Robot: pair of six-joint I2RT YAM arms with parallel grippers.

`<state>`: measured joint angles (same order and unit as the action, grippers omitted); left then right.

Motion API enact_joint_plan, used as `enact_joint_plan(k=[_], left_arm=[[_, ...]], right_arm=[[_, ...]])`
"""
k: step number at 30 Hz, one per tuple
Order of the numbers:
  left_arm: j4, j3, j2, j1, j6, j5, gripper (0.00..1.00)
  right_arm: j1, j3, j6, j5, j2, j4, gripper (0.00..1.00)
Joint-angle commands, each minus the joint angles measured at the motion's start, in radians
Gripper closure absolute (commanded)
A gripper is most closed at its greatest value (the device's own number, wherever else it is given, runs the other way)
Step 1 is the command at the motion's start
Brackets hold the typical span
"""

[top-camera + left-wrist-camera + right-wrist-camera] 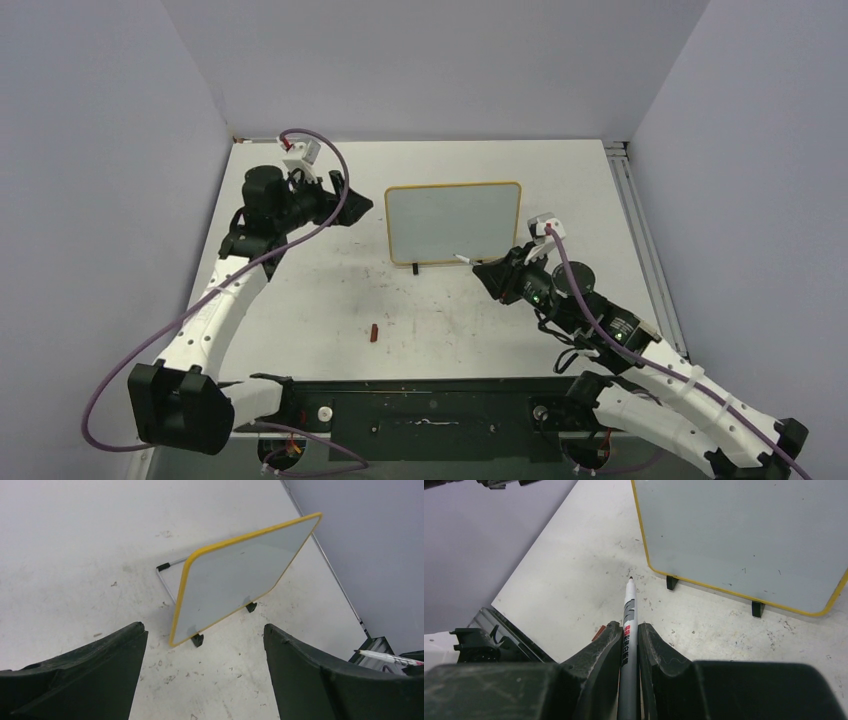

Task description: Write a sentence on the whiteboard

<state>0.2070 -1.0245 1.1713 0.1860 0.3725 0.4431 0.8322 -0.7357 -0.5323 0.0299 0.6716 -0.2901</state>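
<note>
The whiteboard (pixel 453 222), a rounded rectangle with a glossy pale face and yellow frame, stands tilted on small black feet mid-frame on the scuffed white surface (pixel 440 330). At its lower right, the right claw (pixel 484 269) is clenched on a slim white marker (pixel 629 597). The left claw (pixel 352 207), left of the board, is spread wide.

The white-shelled, black-jointed left arm (pixel 215 300) rises from the near-left corner of the counter and stretches along the left edge toward the far-left corner, its wrist turned inward. Its black two-finger left gripper (pixel 205 630) hangs above the surface with fingers spread wide, holding nothing. The matching right arm (pixel 660 385) leans from the near-right corner toward the counter's middle. Its black right gripper (pixel 629 630) is clamped on a slim white marker pen (pixel 629 600), whose tip sticks out ahead of the fingers.
</note>
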Motion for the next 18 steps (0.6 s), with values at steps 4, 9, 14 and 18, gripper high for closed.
enact_joint_plan(k=[4,9,14,18], left_arm=[[-0.298,-0.090,0.185,-0.008,-0.021,0.240,0.16],[-0.424,-0.147,0.338,-0.008,-0.037,0.306,0.16],[-0.533,-0.216,0.495,-0.008,-0.013,0.423,0.18],[-0.561,-0.241,0.566,-0.008,-0.008,0.506,0.25]], right_arm=[[-0.009,-0.007,0.038,-0.010,0.101,0.181,0.95],[-0.014,0.021,0.010,-0.067,0.097,0.227,0.95],[-0.014,0.030,-0.007,-0.083,0.056,0.213,0.95],[-0.013,0.016,-0.011,-0.078,0.017,0.166,0.95]])
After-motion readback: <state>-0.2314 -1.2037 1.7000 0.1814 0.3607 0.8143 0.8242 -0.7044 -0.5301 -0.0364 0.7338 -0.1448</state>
